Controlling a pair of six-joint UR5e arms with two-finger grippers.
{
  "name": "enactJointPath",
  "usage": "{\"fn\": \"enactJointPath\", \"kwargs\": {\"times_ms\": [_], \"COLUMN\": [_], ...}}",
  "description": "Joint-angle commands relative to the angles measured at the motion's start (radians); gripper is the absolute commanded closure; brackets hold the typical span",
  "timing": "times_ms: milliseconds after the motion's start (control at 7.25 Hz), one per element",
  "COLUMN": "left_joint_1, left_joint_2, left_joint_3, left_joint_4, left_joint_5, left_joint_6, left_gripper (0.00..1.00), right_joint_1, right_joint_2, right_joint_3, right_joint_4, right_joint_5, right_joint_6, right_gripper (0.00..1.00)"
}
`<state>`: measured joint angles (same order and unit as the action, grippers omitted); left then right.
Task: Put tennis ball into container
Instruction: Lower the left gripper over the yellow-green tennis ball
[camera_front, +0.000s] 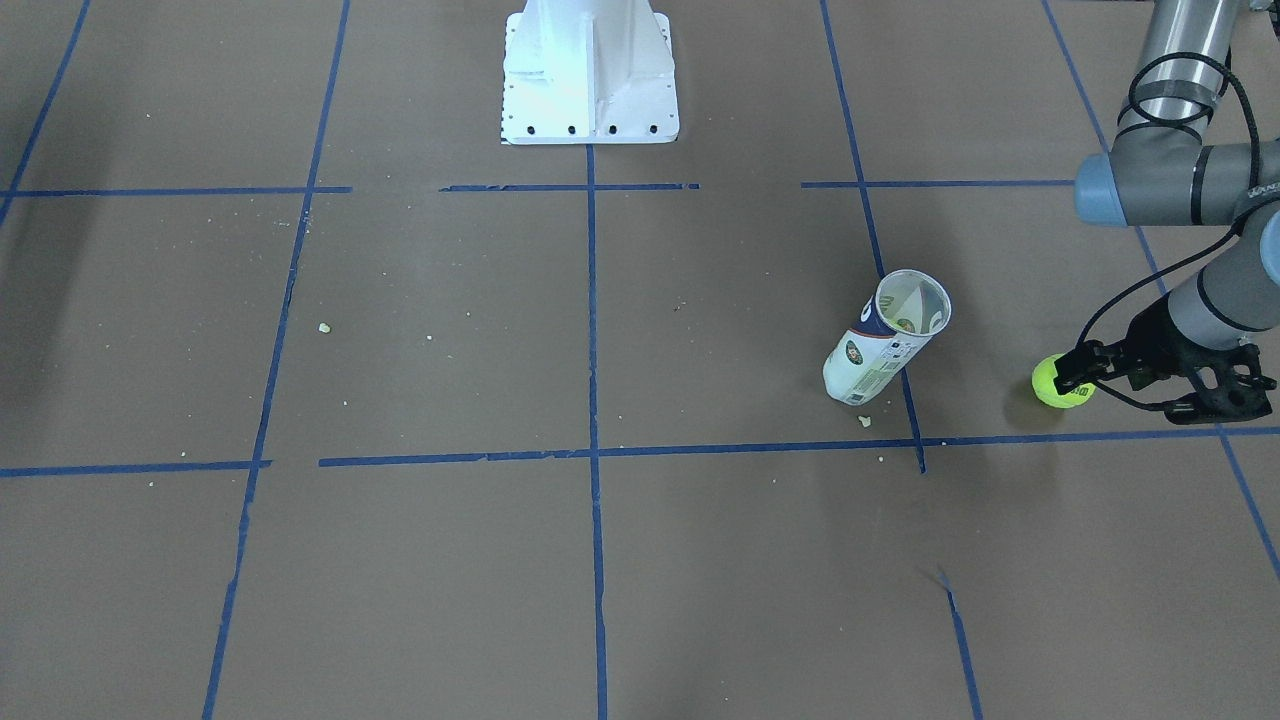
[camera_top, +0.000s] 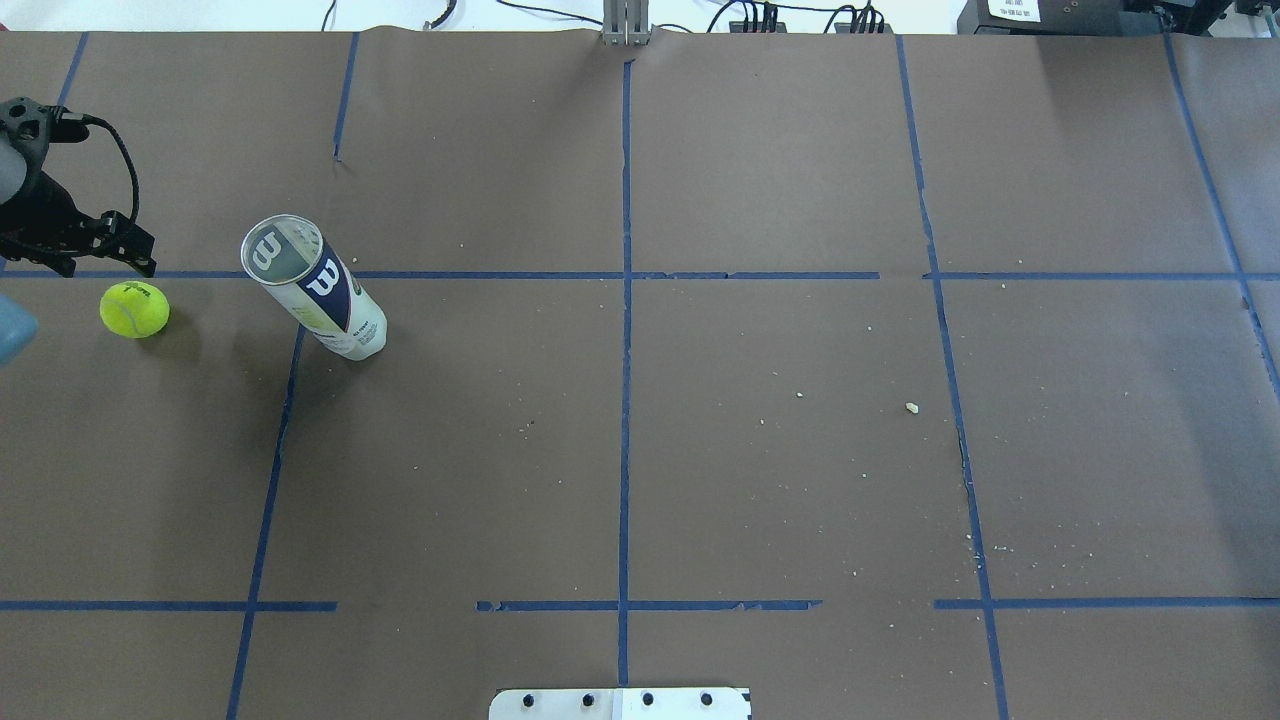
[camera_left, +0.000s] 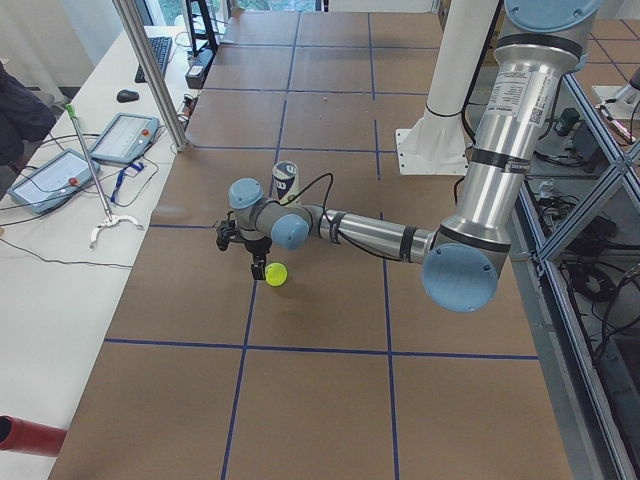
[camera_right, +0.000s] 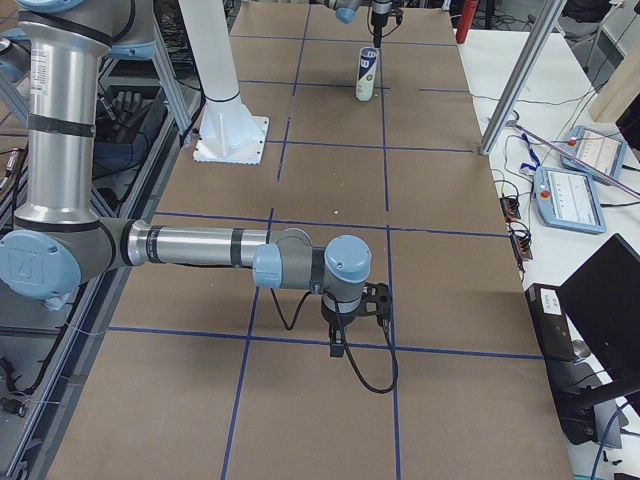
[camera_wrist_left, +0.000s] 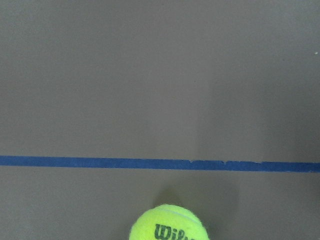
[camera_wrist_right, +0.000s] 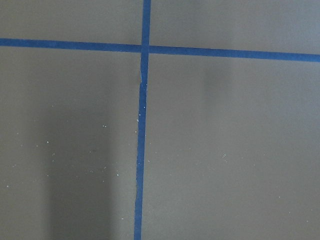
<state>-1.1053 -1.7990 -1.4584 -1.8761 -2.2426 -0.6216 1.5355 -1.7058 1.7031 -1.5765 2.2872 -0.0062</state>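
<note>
The neon yellow-green tennis ball (camera_top: 134, 309) lies on the brown table at the far left, also visible as the tennis ball (camera_front: 1062, 382) and cut off by the bottom edge of the left wrist view (camera_wrist_left: 169, 225). My left gripper (camera_top: 112, 262) hovers just beyond it, looks open and holds nothing. The container (camera_top: 315, 290) stands upright a short way to the ball's right, mouth up, and the container (camera_front: 885, 340) looks empty. My right gripper (camera_right: 340, 345) points down over bare table far from both; I cannot tell whether it is open or shut.
Blue tape lines (camera_top: 625, 275) grid the brown table. The white robot base (camera_front: 590, 70) sits at the near middle edge. Small crumbs (camera_top: 911, 407) dot the right half. Tablets and cables (camera_left: 95, 150) lie on the white side bench.
</note>
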Motion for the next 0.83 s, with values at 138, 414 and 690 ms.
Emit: {"fn": "enactJointPath", "kwargs": {"times_ms": [138,414,690], "left_joint_1": [0.007,0.012,0.015], "left_joint_2": [0.001,0.001,0.001], "left_joint_3": [0.024,0.023,0.021], "left_joint_4": [-0.026,-0.028,-0.028], "left_joint_5": [0.001,0.001,0.001], "left_joint_6": [-0.006,-0.007,-0.01], "left_gripper": [0.0,0.0,0.0], "right_joint_1": [0.0,0.0,0.0], "right_joint_2": [0.0,0.0,-0.001], "right_joint_3": [0.0,0.0,0.0], "right_joint_4": [0.001,0.001,0.001], "right_joint_5": [0.0,0.0,0.0], "right_joint_6": [0.0,0.0,0.0], "right_gripper": [0.0,0.0,0.0]}}
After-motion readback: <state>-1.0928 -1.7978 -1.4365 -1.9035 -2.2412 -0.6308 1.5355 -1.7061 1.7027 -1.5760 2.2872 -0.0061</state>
